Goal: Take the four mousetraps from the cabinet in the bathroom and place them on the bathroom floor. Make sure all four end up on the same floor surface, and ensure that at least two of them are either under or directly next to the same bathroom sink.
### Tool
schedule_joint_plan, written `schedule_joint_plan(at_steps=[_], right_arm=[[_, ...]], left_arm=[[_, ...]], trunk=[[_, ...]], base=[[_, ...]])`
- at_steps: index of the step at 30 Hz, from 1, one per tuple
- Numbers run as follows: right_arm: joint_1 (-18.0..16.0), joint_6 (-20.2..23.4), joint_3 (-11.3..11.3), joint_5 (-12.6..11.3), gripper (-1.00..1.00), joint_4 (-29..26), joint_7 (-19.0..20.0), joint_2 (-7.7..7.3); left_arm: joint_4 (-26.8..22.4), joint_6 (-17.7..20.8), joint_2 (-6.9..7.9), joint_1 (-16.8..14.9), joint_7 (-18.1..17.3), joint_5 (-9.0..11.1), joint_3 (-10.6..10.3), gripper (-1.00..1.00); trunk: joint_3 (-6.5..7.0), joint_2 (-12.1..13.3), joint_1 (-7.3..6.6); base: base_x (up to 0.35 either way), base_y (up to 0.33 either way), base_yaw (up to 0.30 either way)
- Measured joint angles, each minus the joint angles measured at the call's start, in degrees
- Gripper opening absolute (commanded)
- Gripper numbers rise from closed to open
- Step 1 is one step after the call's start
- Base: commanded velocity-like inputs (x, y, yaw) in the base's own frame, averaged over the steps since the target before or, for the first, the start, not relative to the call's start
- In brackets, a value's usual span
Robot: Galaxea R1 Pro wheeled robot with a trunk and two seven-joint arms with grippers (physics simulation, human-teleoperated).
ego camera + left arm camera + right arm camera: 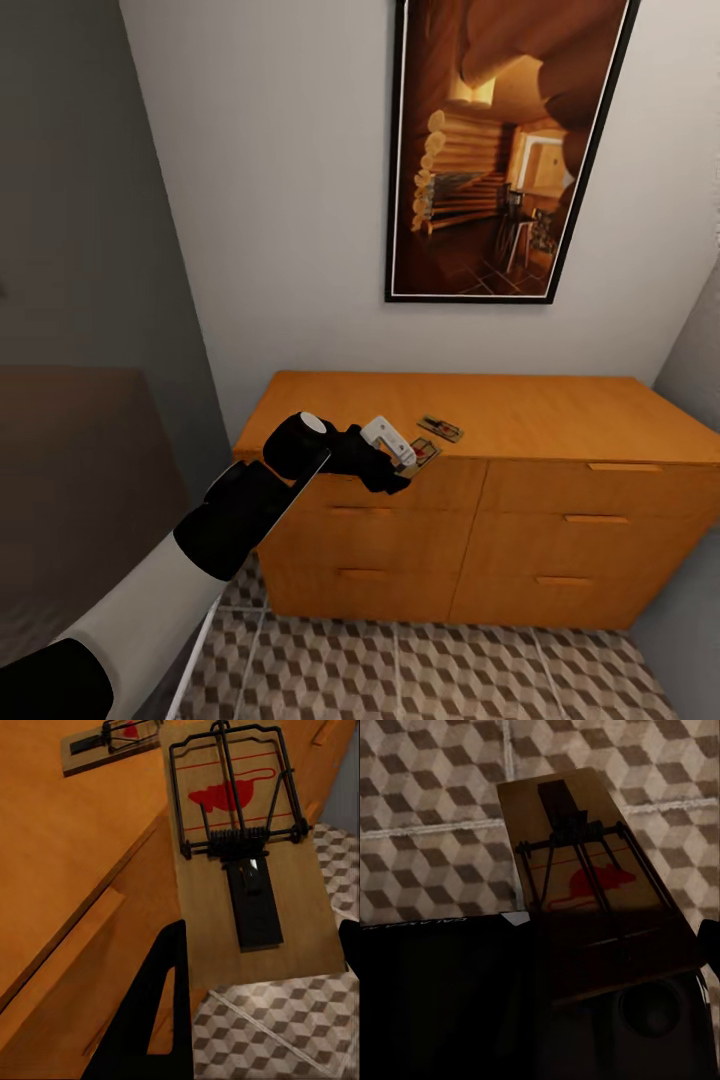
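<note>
The left gripper (405,462) is at the front left part of the cabinet (520,410), at the edge of its top, and its jaws are closed on a mousetrap (424,453) that sticks out past the front edge. In the left wrist view this held trap (240,862) is seen between the black fingers (161,1012), with its wooden board, its dark wire frame and the red mouse mark turned to the camera; under it are the drawer fronts and a bit of the tiled floor (285,1035). A second trap (441,428) lies flat on the cabinet top just behind the held one, apart from it; in the left wrist view it (105,742) is at the far side on the orange wood. The right wrist view shows a third trap (592,881) held in the right gripper (615,967), jaws closed on the near end of the board, which hangs in shadow above the cube-pattern floor (427,802); whether it touches the tiles I cannot tell. A dark body part of the robot (442,997) is beside it. The cabinet stands against a pale wall, its six drawers shut, and above it hangs a framed picture (505,150) of a log-cabin room. The floor (430,670) in front of the cabinet has the brown and beige cube pattern.
</note>
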Motion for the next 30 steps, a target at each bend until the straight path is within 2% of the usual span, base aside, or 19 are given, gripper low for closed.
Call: schedule_joint_plan(at_steps=[17,23,27,30], right_arm=[[0.0,-0.08,0.0,0.0,-1.0,0.0,-0.03,-0.2],[0.0,-0.09,0.0,0.0,-1.0,0.0,-0.08,-0.23],[0.0,-0.13,-0.03,0.0,-1.0,0.0,-0.08,-0.27],[0.0,-0.16,-0.09,0.0,-1.0,-0.02,-0.09,-0.31]], left_arm=[[1.0,-0.11,0.08,0.0,0.0,0.06,-0.16,-1.0],[8.54,-0.46,0.07,0.0,-0.12,0.01,-0.33,-1.0],[15.15,-1.03,-0.1,0.02,-0.17,0.04,-1.41,-1.0],[21.49,-5.39,-0.11,0.1,-0.15,0.01,-3.1,-1.0]], trunk=[[0.0,0.0,-0.01],[0.0,0.0,-0.03],[0.0,0.0,-0.03],[0.0,0.0,-0.03]], base=[[-0.314,0.0,0.0],[-0.046,0.0,0.0],[-0.008,0.0,0.0],[-0.002,0.0,0.0]])
